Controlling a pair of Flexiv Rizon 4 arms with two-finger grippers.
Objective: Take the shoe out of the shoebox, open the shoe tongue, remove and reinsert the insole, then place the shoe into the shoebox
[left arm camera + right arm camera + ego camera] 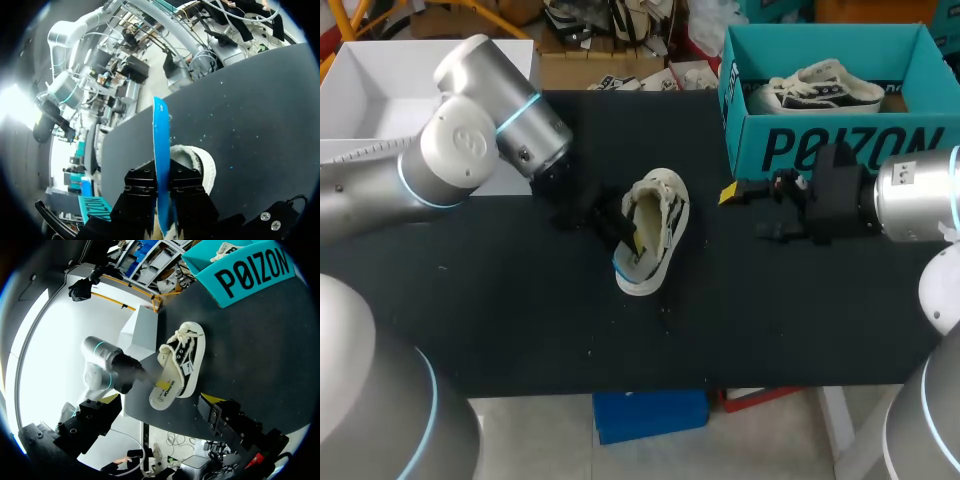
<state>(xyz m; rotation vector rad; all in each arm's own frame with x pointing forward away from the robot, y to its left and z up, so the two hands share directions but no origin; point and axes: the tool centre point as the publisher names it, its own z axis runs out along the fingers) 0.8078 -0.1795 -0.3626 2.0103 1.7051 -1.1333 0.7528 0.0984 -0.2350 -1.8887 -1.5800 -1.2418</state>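
The canvas shoe (655,225) stands upright near the middle of the tabletop (520,320), opening facing up. Its blue insole (161,150) stands edge-on, partly out of the shoe, pinched flat between the closed fingers of the left gripper (162,185). The insole looks thin, light and floppy, so it would likely buckle if pushed from its free end. A hold near the heel end and a flat slide in seem best. The shoe itself looks soft and light and may skid unless braced. The right gripper (752,200) hovers just right of the shoe; it is fully open. The teal shoebox (840,145) sits at the far right corner, holding a second shoe (820,90).
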